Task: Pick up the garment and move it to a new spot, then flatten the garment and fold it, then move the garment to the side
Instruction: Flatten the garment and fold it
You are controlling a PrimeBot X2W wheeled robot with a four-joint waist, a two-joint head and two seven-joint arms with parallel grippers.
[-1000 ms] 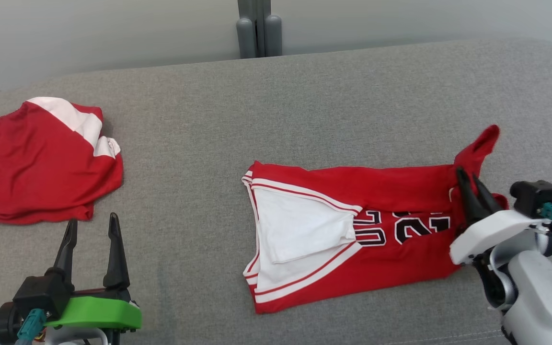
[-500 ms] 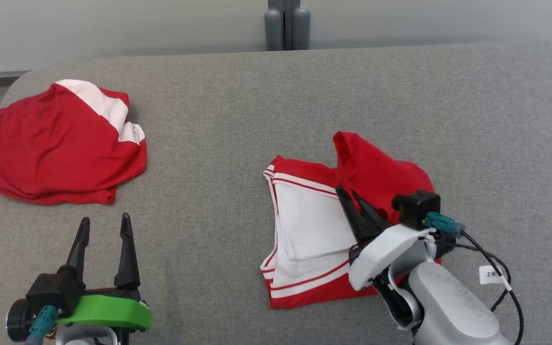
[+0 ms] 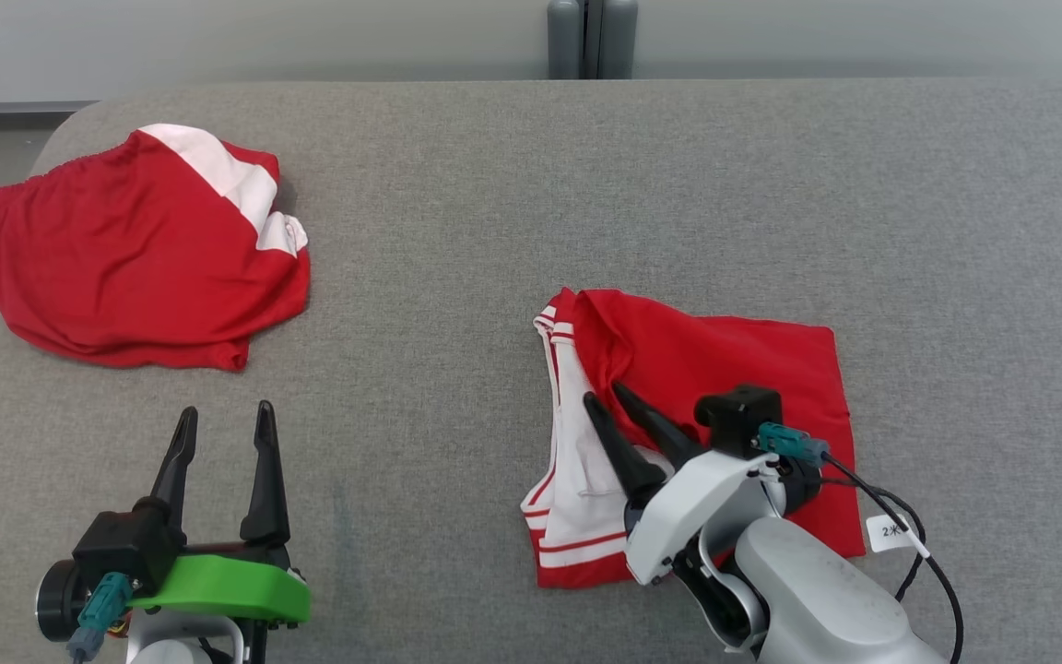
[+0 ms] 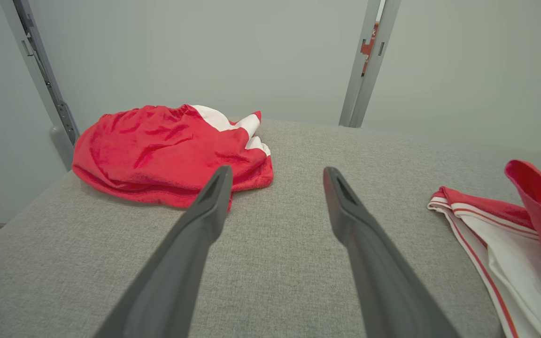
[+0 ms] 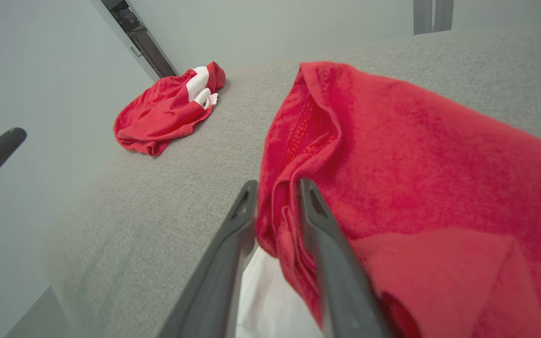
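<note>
Two end effectors sit nearest you, low in the head view. Your left end effector (image 3: 226, 410) is held over bare grey cloth with its fingers spread wide and nothing between them. Your right end effector (image 3: 607, 395) has its tips down on the garment (image 3: 734, 355); its fingers stand slightly apart with a red fold lying between them, and you cannot tell whether they pinch that fold or merely flank it. A white tag (image 3: 890, 532) hangs by that wrist. The garment lies right of centre on the tabletop (image 3: 457, 231), folded so that a plain red layer covers most of it, with a white panel and red-striped trim showing along its left side. Farther back and well apart to the left, a second red-and-white garment (image 3: 144, 249) lies crumpled near the rounded far-left corner. The tabletop is covered in woven grey fabric. Beyond its far edge you see a pale grey-green wall (image 3: 310, 37) and an upright grey post (image 3: 591, 37).
</note>
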